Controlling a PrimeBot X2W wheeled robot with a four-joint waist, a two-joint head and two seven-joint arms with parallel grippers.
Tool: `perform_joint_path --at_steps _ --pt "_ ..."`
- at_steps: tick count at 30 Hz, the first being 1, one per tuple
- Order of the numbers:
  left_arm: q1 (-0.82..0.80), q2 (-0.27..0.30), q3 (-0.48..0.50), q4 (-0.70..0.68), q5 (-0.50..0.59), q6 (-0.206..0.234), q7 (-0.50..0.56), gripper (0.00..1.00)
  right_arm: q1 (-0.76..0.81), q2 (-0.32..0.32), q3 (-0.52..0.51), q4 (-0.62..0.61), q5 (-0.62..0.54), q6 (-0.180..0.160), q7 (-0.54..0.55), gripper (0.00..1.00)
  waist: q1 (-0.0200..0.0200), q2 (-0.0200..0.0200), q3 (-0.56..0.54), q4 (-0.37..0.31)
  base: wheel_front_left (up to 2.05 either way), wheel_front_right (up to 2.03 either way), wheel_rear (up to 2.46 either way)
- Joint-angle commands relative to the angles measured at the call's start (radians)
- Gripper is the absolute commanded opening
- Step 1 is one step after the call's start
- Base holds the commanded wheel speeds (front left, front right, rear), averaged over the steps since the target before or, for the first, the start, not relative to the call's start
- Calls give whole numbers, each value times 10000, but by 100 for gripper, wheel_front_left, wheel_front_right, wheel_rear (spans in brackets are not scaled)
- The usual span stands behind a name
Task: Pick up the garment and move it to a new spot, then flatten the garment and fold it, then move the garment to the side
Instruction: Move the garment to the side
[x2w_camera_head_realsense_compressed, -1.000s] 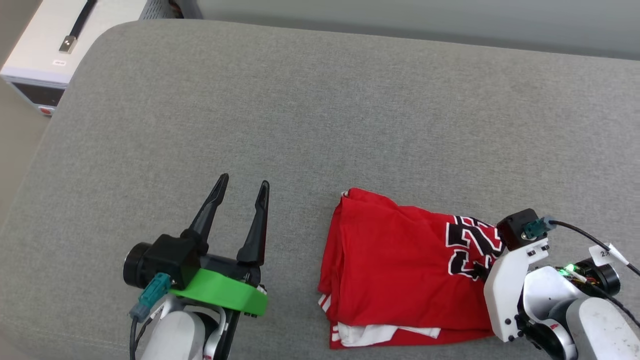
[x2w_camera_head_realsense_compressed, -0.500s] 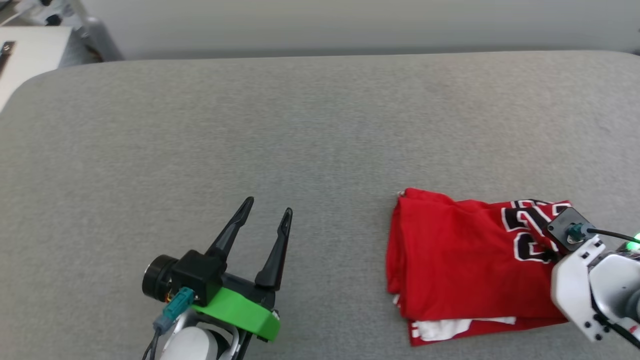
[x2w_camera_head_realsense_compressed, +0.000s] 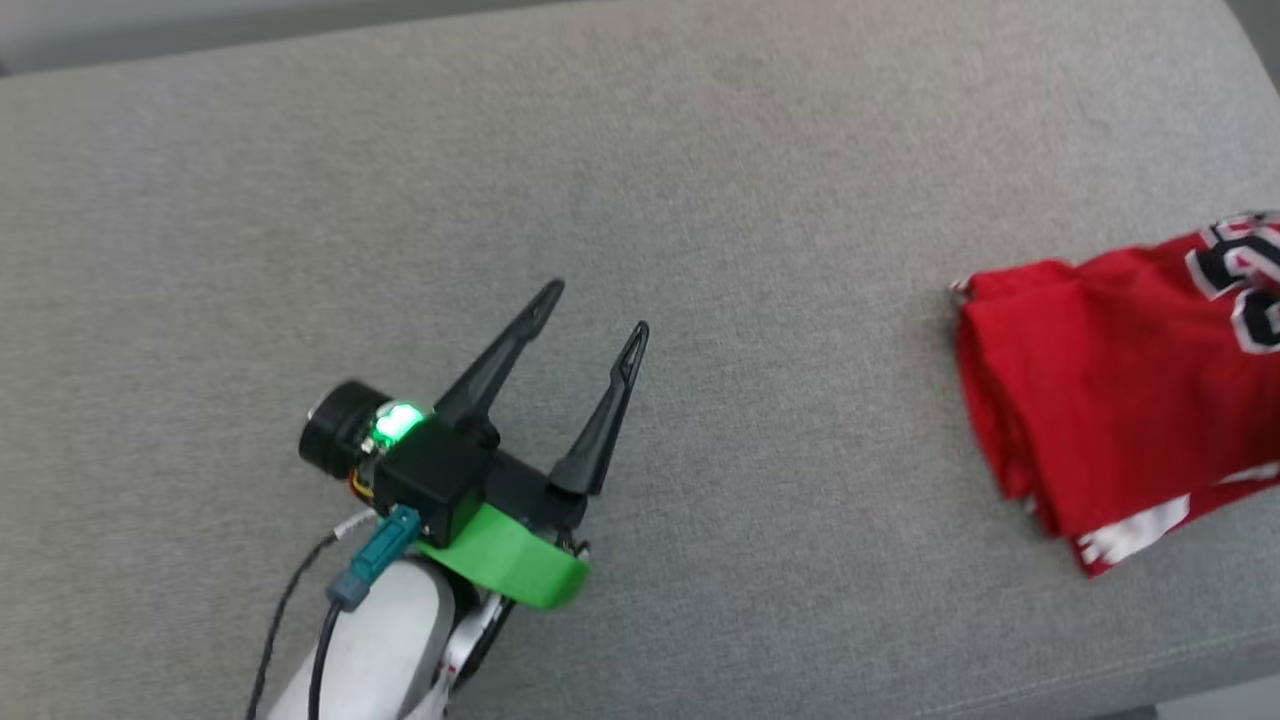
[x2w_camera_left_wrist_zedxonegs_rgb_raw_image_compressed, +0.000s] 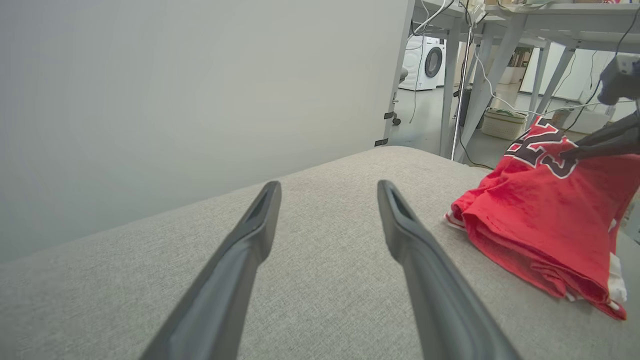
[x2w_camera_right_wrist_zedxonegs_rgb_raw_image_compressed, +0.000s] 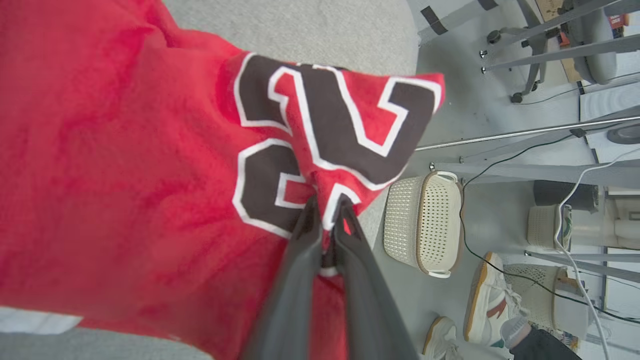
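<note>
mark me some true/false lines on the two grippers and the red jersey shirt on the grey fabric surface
1. The left gripper is open and holds nothing. True.
2. The right gripper is open, clear of the red jersey-style T-shirt. False: it is shut on the shirt, pinching cloth at the black white-edged number.
3. The shirt lies spread out in a single layer. False: it is folded in stacked layers on the grey fabric surface.
4. The shirt lies to the robot's right of the left gripper. True.
5. A pale woven basket stands on the floor past the surface's edge. True.
</note>
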Motion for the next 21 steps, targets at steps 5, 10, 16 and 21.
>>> perform_joint_path --at_steps 5,10,16,21 --pt "-1011 458 -120 -312 286 -29 -57 100 -1036 447 -756 1518 -646 -11 -1104 0 0 -1 2368 -1017 0 0 0" --pt "-1775 700 -300 -646 456 -29 -54 100 -1952 563 -1459 3232 -1220 -11 -1890 0 0 -1 3092 -923 0 0 0" --pt "-2202 775 -327 -1129 548 -22 34 100 -2913 783 -2146 4907 -1675 -11 -2760 0 0 -1 3531 -737 0 0 0" --pt "-2258 802 -314 -1284 532 41 43 100 -3605 1055 -2291 5935 -1978 -11 -3204 0 0 -1 3552 -589 0 0 0"
